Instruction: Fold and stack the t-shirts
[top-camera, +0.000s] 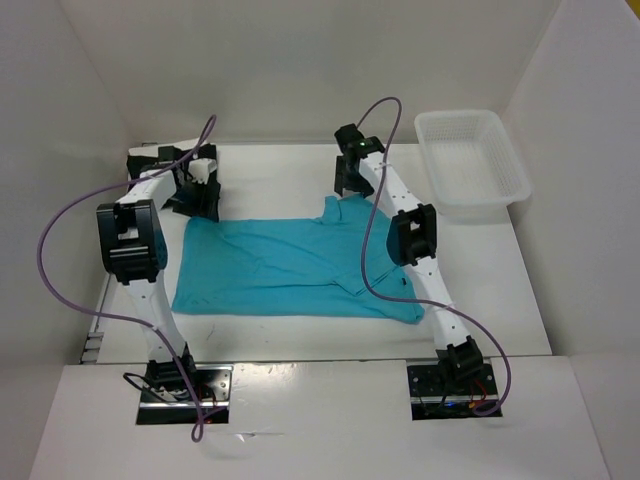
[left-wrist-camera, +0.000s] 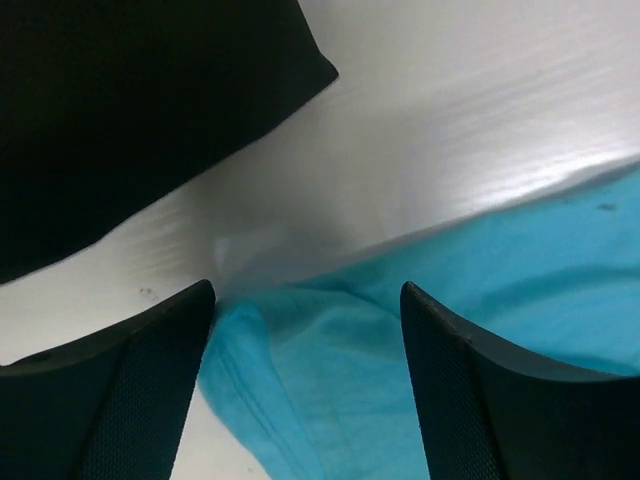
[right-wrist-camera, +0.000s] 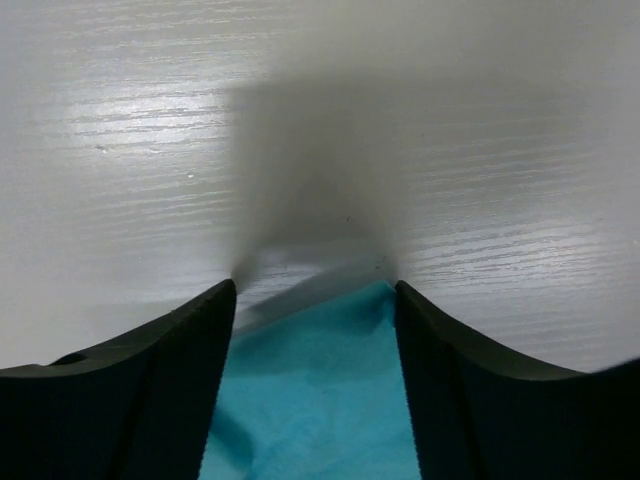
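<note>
The turquoise t-shirt (top-camera: 290, 265) lies spread flat across the middle of the table, one sleeve folded over near its right edge. My left gripper (top-camera: 205, 195) is at the shirt's far left corner. In the left wrist view the left gripper (left-wrist-camera: 305, 290) is open, and a rumpled turquoise corner (left-wrist-camera: 330, 380) lies between its fingers. My right gripper (top-camera: 350, 185) is at the far right corner. It too is open (right-wrist-camera: 315, 285), with a turquoise cloth tip (right-wrist-camera: 320, 390) between the fingers. A black t-shirt (left-wrist-camera: 130, 110) lies just beyond the left gripper. A cream-white t-shirt shows from under the black one.
A white plastic lattice basket (top-camera: 470, 165) stands at the far right of the table. White walls enclose the table on the left, back and right. The purple cables of both arms loop above the shirt.
</note>
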